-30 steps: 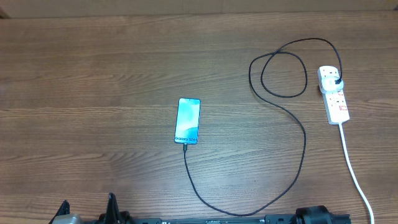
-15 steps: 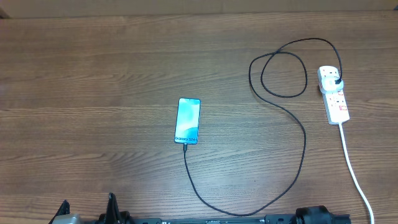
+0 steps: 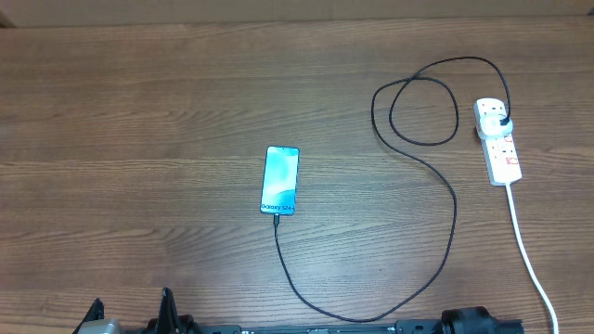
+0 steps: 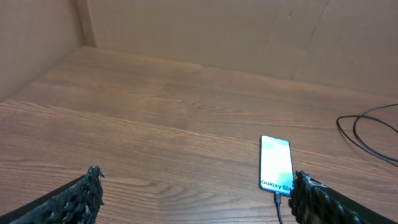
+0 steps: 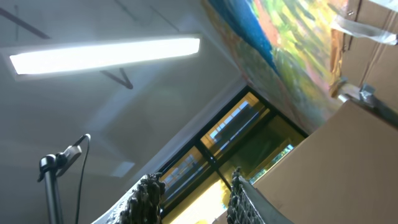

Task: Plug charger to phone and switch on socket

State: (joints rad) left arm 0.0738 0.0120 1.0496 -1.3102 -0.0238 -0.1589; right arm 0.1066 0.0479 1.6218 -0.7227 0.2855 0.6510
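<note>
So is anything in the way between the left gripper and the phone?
Nothing I can see. Only tabletop lies between the open left gripper and the phone. The charger comes out of the phone's near end, close to one finger.

Wooden table (image 3: 139,111), ceiling light (image 5: 106,53)

Overhead: thick white cord (image 3: 526,250) of narrow white plastic power strip (image 3: 504,158) cut by bottom edge; its red switches (image 3: 507,143) too small to read position. Left wrist: thin black charger cable (image 4: 277,199) leaves bottom edge just below slim blue-screened phone (image 4: 276,163); its loop cut at right edge.
</note>
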